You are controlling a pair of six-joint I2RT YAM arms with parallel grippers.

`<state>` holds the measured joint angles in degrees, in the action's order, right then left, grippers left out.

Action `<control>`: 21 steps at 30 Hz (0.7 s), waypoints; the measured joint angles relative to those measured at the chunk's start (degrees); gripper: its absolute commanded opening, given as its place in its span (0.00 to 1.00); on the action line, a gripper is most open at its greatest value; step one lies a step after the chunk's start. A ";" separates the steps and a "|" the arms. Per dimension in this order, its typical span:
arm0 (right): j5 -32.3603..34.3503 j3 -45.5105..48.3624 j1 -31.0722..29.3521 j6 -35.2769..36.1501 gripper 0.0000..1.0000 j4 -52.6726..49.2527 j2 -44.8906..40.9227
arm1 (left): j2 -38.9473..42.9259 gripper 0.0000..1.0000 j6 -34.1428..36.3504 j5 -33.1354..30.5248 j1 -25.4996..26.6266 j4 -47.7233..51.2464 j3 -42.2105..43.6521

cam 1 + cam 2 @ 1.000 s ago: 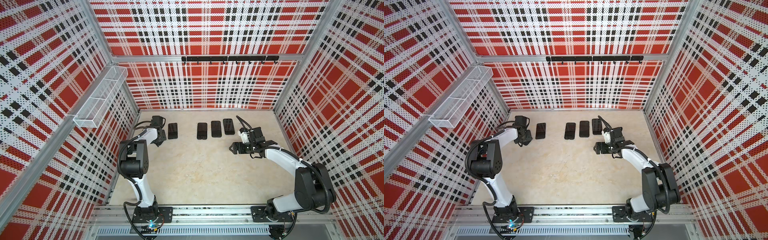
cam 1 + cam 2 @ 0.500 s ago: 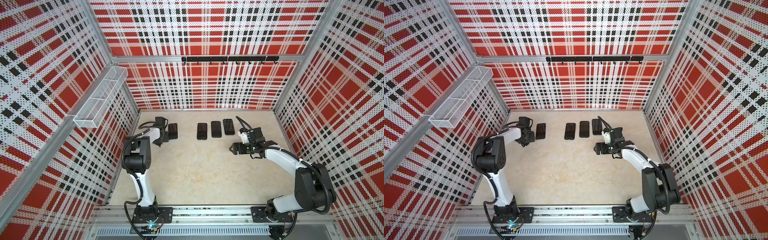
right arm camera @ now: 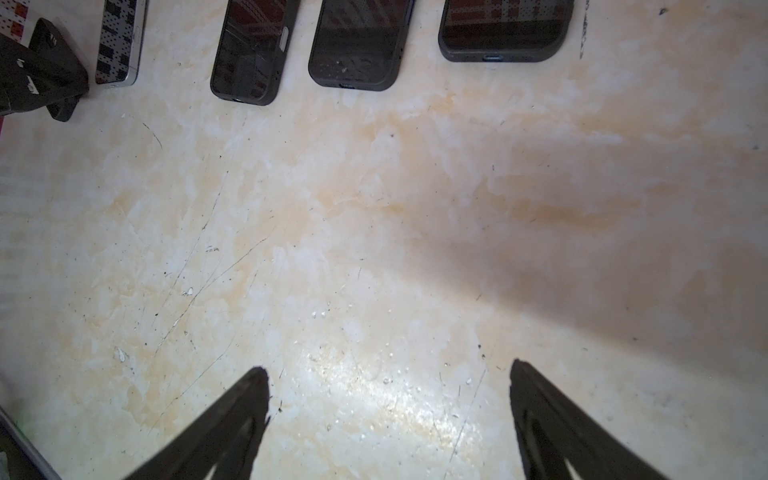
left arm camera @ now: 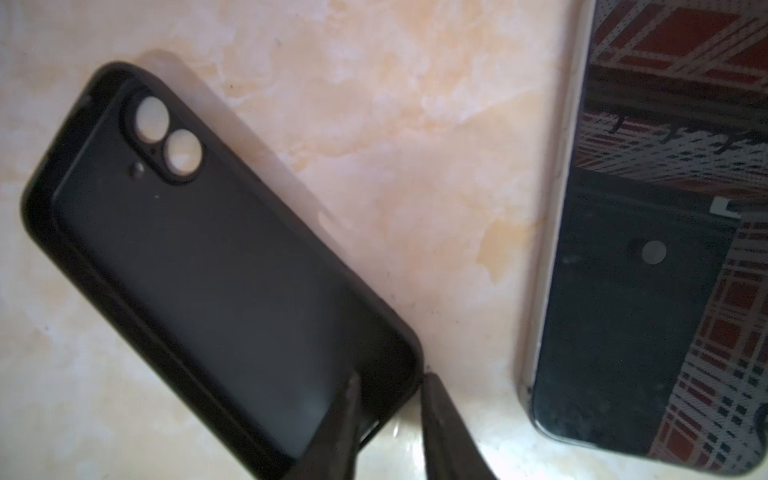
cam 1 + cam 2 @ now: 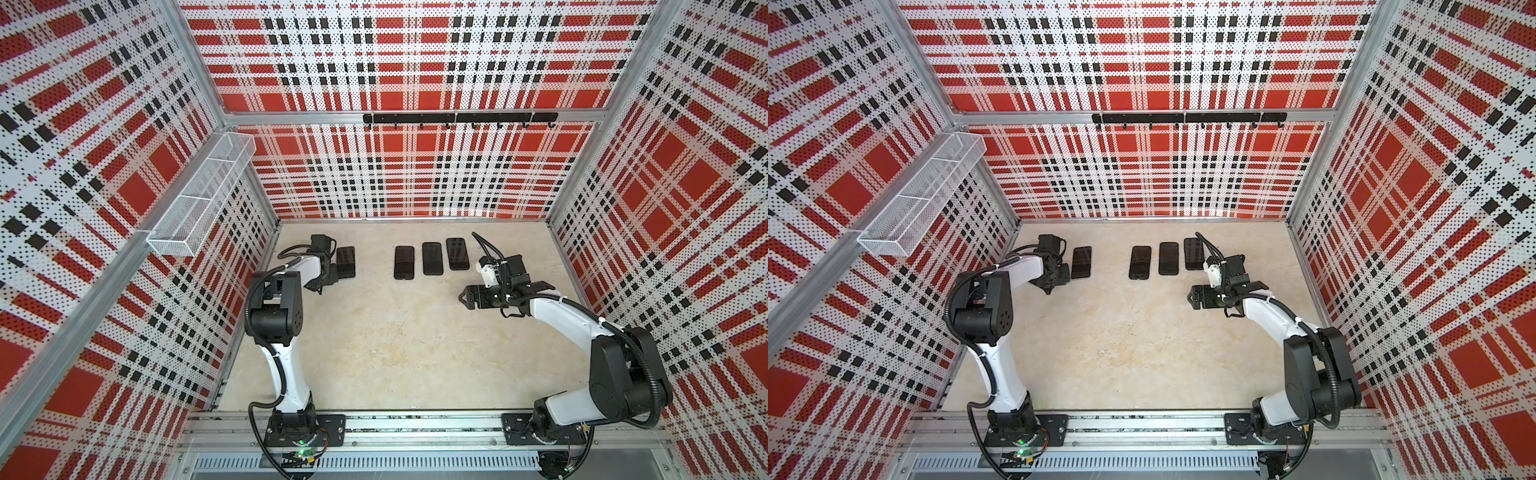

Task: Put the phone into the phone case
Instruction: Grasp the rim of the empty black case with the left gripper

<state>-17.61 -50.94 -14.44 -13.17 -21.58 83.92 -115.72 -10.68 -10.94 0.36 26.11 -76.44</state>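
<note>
Marble tabletop (image 5: 395, 353) | left claw (image 4: 390, 378) straddles case (image 4: 199, 257) rim beside phone (image 4: 644, 291) | right claw (image 3: 388, 374) spread, idle | best: hold rim firmly, lift case level, avoid nudging phone

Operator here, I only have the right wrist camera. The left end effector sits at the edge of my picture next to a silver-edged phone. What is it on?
Observer: The left end effector is closing on the wall of a black phone case at one corner, with one finger inside and one outside.
Operator: Anything in that case?
Observer: No, it is open side up and empty.
Operator: How does the silver-edged phone sit to it?
Observer: The silver-edged phone lies screen up beside the case, not touching it, with bare table between them.
</note>
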 measured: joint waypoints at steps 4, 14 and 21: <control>0.37 0.72 0.00 -0.04 0.91 0.61 -0.52 | 0.00 0.17 -0.85 0.02 0.00 -0.02 -0.02; 1.16 2.54 0.00 -0.22 0.91 1.75 -3.34 | 0.26 0.12 -3.23 0.04 0.46 0.33 0.00; 1.18 2.54 0.00 -0.24 0.91 2.23 -3.34 | 3.76 0.12 -5.70 1.07 2.97 3.32 0.35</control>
<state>-16.43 -48.40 -14.44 -13.41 -19.35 80.58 -111.96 -16.38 -9.87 3.33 29.43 -76.09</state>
